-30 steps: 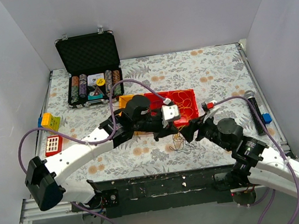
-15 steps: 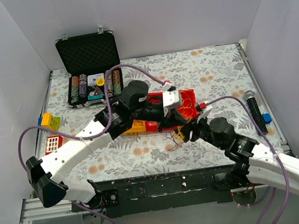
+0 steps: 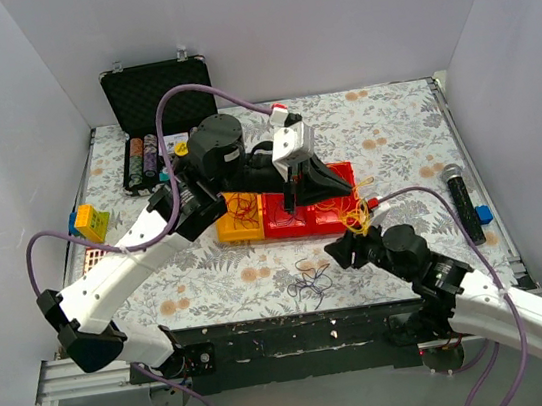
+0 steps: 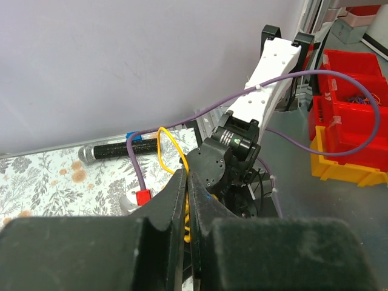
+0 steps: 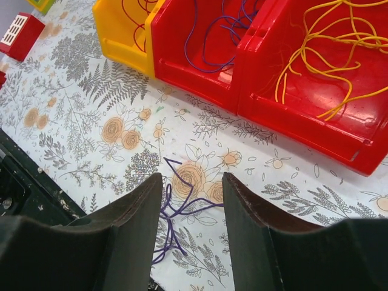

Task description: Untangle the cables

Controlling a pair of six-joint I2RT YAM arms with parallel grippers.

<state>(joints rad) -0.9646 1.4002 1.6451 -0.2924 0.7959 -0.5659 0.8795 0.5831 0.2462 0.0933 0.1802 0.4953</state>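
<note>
The cables are sorted by colour. Yellow cables (image 5: 327,54) lie in the right red bin (image 3: 338,216), purple ones (image 5: 212,36) in the middle red bin (image 5: 182,60), and red ones (image 3: 241,207) in the yellow bin (image 3: 235,230). A loose purple cable (image 5: 179,209) lies on the tablecloth in front of the bins, also seen from above (image 3: 309,280). My left gripper (image 4: 187,177) is shut on a yellow cable (image 4: 167,142) that loops up past its tips; from above it hangs over the red bins (image 3: 346,195). My right gripper (image 5: 193,194) is open, just above the loose purple cable.
An open black case of poker chips (image 3: 164,127) stands at the back left. A microphone (image 3: 463,201) and a small blue block (image 3: 483,215) lie at the right edge. A yellow and blue block (image 3: 87,221) sits at the left edge.
My left arm has risen and swung back over the bins, carrying the yellow cable away from the purple tangle. My right gripper has come down and its jaws have narrowed.
</note>
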